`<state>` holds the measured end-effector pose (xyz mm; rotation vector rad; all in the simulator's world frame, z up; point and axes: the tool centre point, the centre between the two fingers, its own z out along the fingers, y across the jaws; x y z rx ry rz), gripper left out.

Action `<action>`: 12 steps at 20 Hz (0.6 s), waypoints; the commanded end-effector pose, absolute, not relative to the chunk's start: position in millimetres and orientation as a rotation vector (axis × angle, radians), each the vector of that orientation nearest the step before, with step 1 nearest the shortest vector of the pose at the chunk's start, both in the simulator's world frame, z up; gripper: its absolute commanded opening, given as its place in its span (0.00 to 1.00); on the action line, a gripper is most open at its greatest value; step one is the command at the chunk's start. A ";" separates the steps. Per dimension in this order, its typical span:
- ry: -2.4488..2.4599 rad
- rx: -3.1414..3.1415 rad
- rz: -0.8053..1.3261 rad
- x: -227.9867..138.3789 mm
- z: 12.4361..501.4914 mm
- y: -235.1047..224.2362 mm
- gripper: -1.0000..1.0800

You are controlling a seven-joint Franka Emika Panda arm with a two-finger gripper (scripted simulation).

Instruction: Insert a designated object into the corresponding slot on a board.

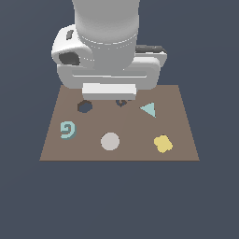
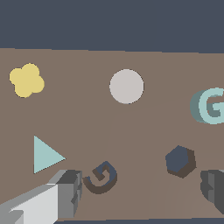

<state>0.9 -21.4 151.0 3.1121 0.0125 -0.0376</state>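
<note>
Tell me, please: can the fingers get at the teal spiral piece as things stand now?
Probably yes. The teal spiral piece lies alone on the board, with nothing on it or close beside it. The gripper hangs open over the spiral slot, so it must first travel past the hexagonal hole.

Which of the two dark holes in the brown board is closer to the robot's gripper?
The dark spiral G-shaped cutout, right beside one grey gripper finger. The dark hexagonal hole lies farther along, toward the teal spiral piece.

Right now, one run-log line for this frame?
phase: pre-grasp | gripper: open, empty, above spiral slot | teal spiral: on board, ungrasped | slot: empty
</note>
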 end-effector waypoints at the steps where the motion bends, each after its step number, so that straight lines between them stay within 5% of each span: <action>1: 0.012 3.112 -0.038 0.9 151.0 -21.4 0.96; 12: 0.059 3.116 -0.030 7.6 132.3 -49.7 0.96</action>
